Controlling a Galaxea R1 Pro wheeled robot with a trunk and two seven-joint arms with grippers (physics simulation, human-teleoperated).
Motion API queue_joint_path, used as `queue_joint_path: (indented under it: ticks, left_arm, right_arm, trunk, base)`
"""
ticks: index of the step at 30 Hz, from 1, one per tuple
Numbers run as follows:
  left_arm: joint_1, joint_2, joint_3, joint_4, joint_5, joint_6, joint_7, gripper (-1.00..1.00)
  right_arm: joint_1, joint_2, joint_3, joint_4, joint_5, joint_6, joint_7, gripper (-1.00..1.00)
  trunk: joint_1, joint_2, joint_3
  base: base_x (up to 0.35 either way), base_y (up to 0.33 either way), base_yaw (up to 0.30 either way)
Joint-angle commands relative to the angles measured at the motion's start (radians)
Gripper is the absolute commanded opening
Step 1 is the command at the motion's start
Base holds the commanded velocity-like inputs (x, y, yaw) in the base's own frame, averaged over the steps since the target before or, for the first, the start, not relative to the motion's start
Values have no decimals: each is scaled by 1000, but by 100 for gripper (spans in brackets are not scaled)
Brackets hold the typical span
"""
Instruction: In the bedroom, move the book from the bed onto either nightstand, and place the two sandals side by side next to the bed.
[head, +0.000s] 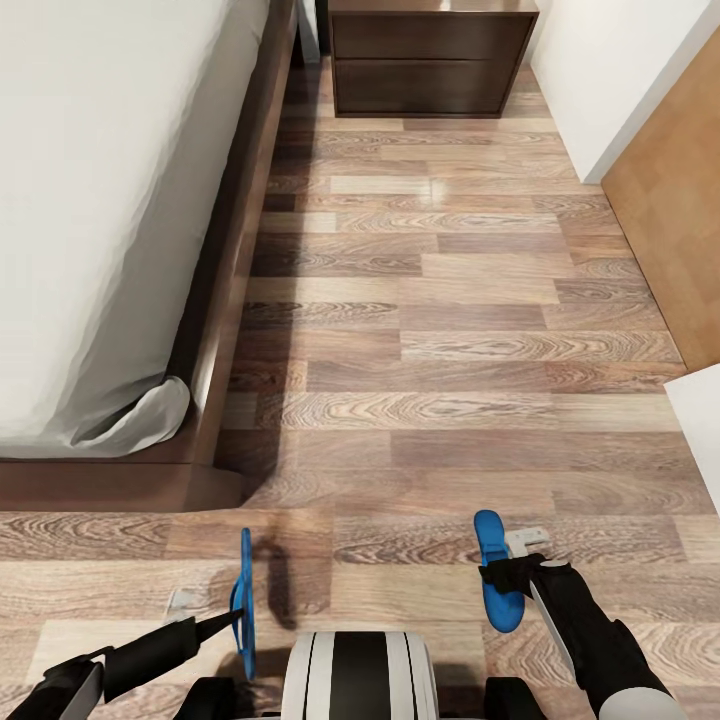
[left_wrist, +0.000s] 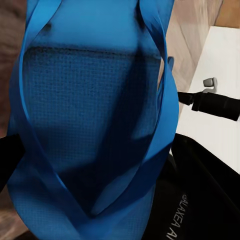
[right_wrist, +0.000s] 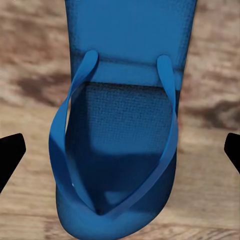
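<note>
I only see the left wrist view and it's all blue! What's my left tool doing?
Observer: In the head view, your left tool holds the left sandal up on its edge above the floor, just off the bed's foot corner.
Operator: Where's the other one?
Observer: The right sandal is at the right tool. In the right wrist view its fingers stand wide apart either side of the sandal, with floor showing in between, so it doesn't look gripped.
</note>
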Motion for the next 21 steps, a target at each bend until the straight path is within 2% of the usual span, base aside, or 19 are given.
queue_joint_path:
  ticks: [1, 6, 13, 21]
  left_arm:
    - [0, 0, 1, 0, 3, 11, -3, -100]
    - [0, 0, 2, 0, 4, 11, -4, -100]
    - [0, -1, 4, 0, 5, 13, -5, -100]
    - [0, -2, 4, 0, 5, 13, -5, -100]
  right_arm:
    - [0, 0, -2, -2, 11, 4, 9, 100]
    - [0, 0, -2, -2, 11, 4, 9, 100]
    - [0, 0, -2, -2, 11, 4, 8, 100]
    - [0, 0, -2, -2, 11, 4, 9, 100]
  trunk:
    - [0, 0, -1]
    - [0, 0, -1]
    - [3, -2, -28]
    - [3, -2, -31]
  base:
    - [0, 0, 0]
    - [0, 0, 0]
    - [0, 0, 0]
    - [0, 0, 0]
